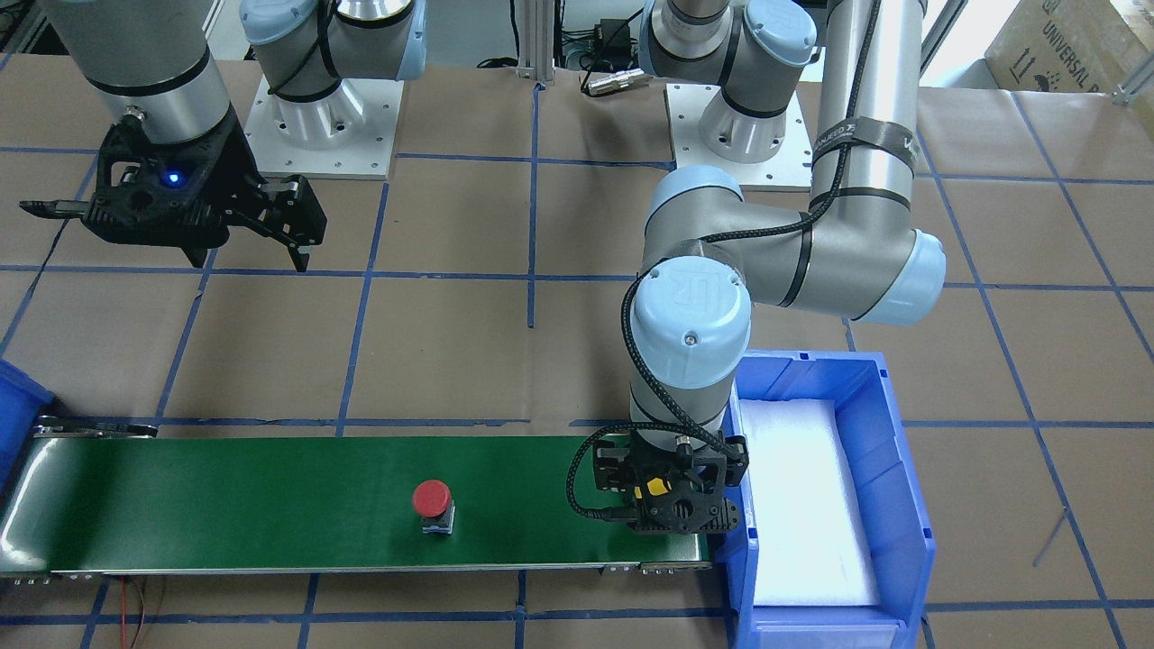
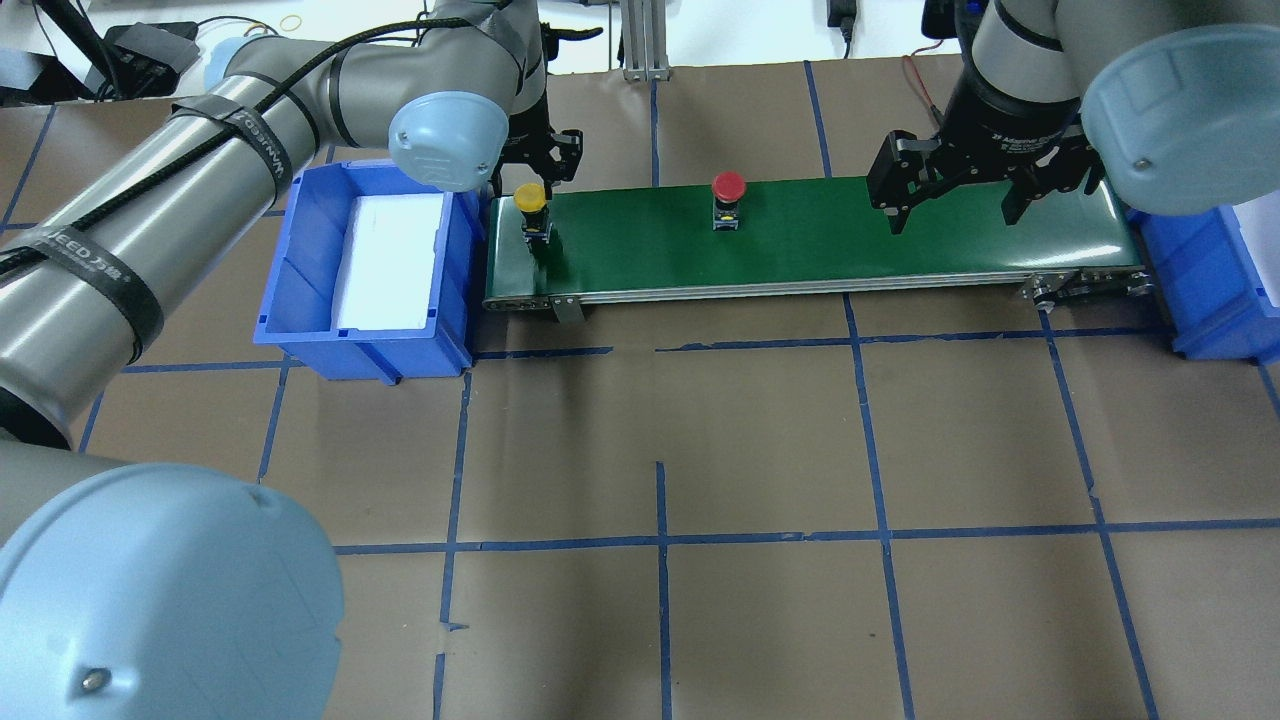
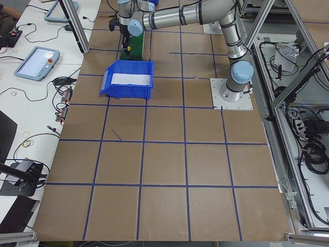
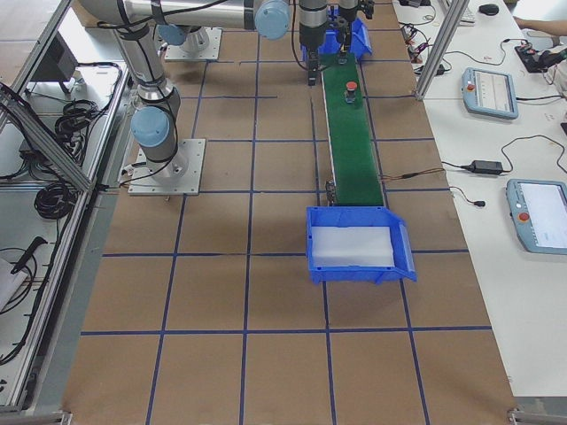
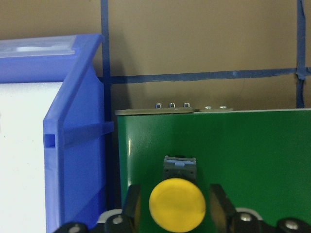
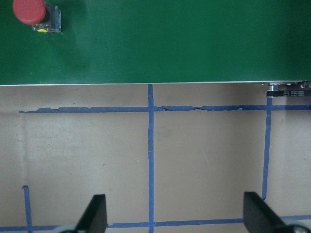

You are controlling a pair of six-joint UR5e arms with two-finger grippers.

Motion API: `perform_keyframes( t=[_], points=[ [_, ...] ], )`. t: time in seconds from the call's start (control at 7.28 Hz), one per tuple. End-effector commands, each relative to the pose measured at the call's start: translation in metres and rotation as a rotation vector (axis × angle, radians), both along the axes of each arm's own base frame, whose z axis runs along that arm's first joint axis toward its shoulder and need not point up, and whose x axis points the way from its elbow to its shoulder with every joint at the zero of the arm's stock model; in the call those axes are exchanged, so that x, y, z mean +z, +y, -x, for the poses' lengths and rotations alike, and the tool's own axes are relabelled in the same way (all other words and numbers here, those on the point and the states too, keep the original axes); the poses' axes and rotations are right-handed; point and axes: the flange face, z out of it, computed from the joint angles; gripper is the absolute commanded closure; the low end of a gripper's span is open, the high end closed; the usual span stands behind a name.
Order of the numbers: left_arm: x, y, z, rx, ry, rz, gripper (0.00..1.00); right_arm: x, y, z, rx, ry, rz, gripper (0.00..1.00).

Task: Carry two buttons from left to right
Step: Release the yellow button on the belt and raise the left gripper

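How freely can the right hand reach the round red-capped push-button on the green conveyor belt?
Probably yes: the right hand hangs open near the end of the green conveyor belt, and the stretch between it and the round red-capped push-button looks bare.

Yellow button (image 2: 530, 197), red button (image 2: 728, 186), green belt (image 2: 850, 245)

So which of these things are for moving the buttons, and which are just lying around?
For the job: yellow button, red button, green belt, left blue bin, right blue bin, left gripper (open around the yellow button), right gripper (open).

Just lying about: tablets on the side desk, a black box on a cable.
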Motion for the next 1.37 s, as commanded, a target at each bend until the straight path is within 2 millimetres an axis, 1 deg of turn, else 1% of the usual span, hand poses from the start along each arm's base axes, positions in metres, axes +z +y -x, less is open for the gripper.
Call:
perform_keyframes(
  t=[0.0,0.14,0.27,0.41,0.55,0.69,0.82,0.96,1.1,1.24],
  points=[
    [0.027,0.003,-0.002,-0.007,0.007,0.040,0.00,0.015,-0.005,0.014,-0.071,-0.076,0.018,0.00],
    [0.064,0.012,-0.005,-0.006,0.014,0.075,0.00,0.016,-0.003,0.014,-0.106,-0.076,0.003,0.00],
    [0.091,0.026,-0.021,-0.005,0.017,0.066,0.00,0.016,-0.002,0.014,-0.114,-0.080,0.003,0.00],
    [0.110,0.042,-0.051,-0.006,0.004,0.016,0.00,0.018,-0.005,0.013,-0.133,-0.084,0.006,0.00],
    [0.126,0.064,-0.091,-0.030,-0.010,-0.019,0.00,0.024,-0.007,0.014,-0.133,-0.072,-0.004,0.00],
    [0.140,0.088,-0.128,-0.018,-0.014,-0.024,0.00,0.027,-0.018,0.017,-0.121,-0.045,-0.005,0.00],
    [0.157,0.114,-0.144,-0.001,-0.015,-0.017,0.00,0.037,-0.023,0.021,-0.092,-0.014,-0.066,0.00],
    [0.167,0.130,-0.149,-0.006,-0.017,-0.038,0.00,0.049,-0.034,0.029,-0.056,-0.006,-0.091,0.00],
    [0.184,0.143,-0.150,-0.009,-0.018,-0.036,0.00,0.054,-0.055,0.039,-0.053,0.004,-0.082,0.00],
    [0.193,0.154,-0.150,-0.010,-0.017,-0.052,0.00,0.062,-0.065,0.064,-0.048,0.003,-0.070,0.00]
  ],
)
